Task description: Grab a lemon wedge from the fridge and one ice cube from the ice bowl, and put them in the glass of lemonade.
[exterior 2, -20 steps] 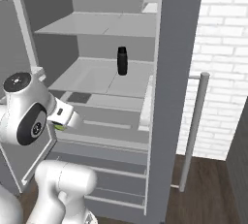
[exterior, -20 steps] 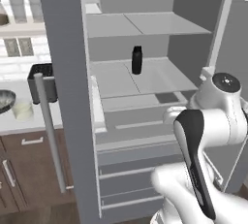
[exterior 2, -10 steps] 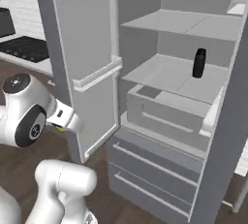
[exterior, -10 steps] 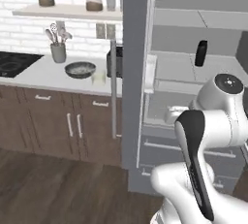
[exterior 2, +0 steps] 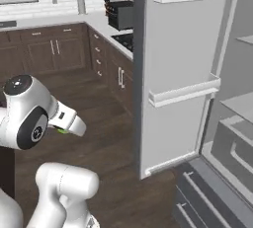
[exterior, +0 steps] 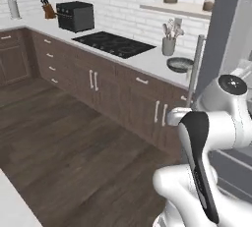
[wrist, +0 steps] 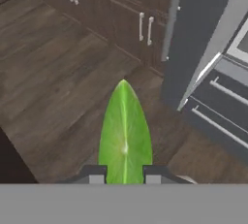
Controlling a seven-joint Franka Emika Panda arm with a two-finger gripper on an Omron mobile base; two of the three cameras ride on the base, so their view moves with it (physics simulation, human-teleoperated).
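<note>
We record a kitchen floor (exterior: 74, 137) of dark brown wood planks, laid smooth and matte, running under dark brown wooden base cabinets (exterior: 123, 98) with slim silver bar pulls. A pale worktop (exterior: 147, 61) caps the cabinets and carries a flat black cooktop (exterior: 114, 43), a boxy black oven-like appliance (exterior: 75, 15), a grey cylindrical utensil holder (exterior: 169, 45) and a shallow dark-rimmed bowl (exterior: 179, 64) that we take, with some reserve at this distance, to be the ice bowl. White brick tiling (exterior: 128, 0) backs the worktop. The fridge (exterior 2: 183, 74) stands open, its matte grey door flat and tall with pale moulded door shelves, drawers showing below. In the hand view the gripper (wrist: 124, 177) is clenched on the lemon wedge (wrist: 125, 131), a glossy yellow-green pointed leaf-shaped sliver standing up between the two dark fingertips (wrist: 95, 175), held above the floor beside the fridge door
</note>
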